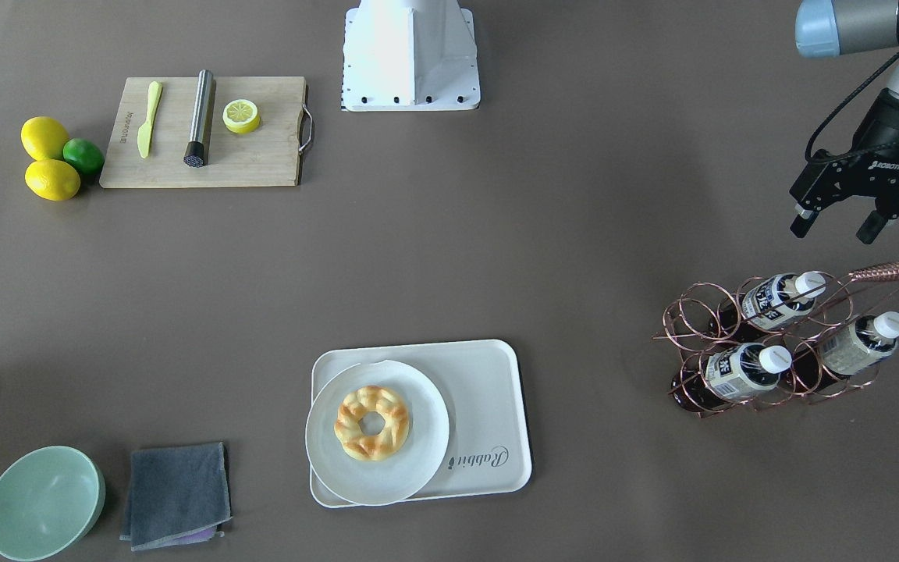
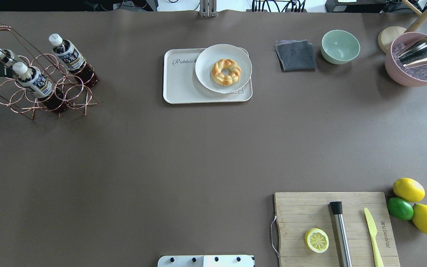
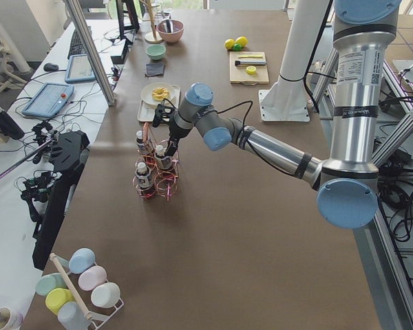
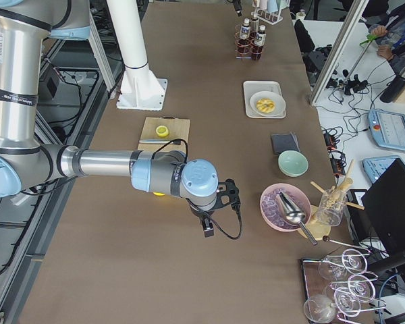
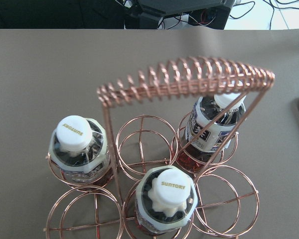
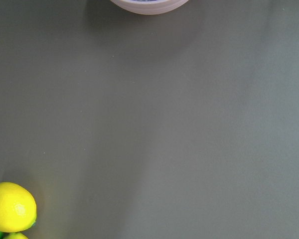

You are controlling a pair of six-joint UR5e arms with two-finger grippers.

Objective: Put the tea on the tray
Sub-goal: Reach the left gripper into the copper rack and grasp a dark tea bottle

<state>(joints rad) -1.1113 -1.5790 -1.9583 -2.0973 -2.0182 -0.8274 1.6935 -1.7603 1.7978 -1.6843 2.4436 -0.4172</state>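
Note:
Three tea bottles (image 1: 776, 300) with white caps stand upright in a copper wire rack (image 1: 699, 312) at the table's left end; they also show in the overhead view (image 2: 69, 55) and the left wrist view (image 5: 75, 134). My left gripper (image 1: 836, 226) is open and empty, hanging just above the rack on the robot's side. The cream tray (image 1: 485, 390), also in the overhead view (image 2: 180, 83), holds a round plate (image 1: 426, 437) with a doughnut. My right gripper (image 4: 208, 228) shows only in the exterior right view, low over bare table; it is open.
A cutting board (image 2: 310, 207) carries a half lemon, a steel muddler and a yellow knife, with lemons (image 2: 408, 189) and a lime beside it. A green bowl (image 2: 340, 46), a grey cloth (image 2: 295, 55) and a pink ice bowl (image 2: 413, 74) stand at the far right.

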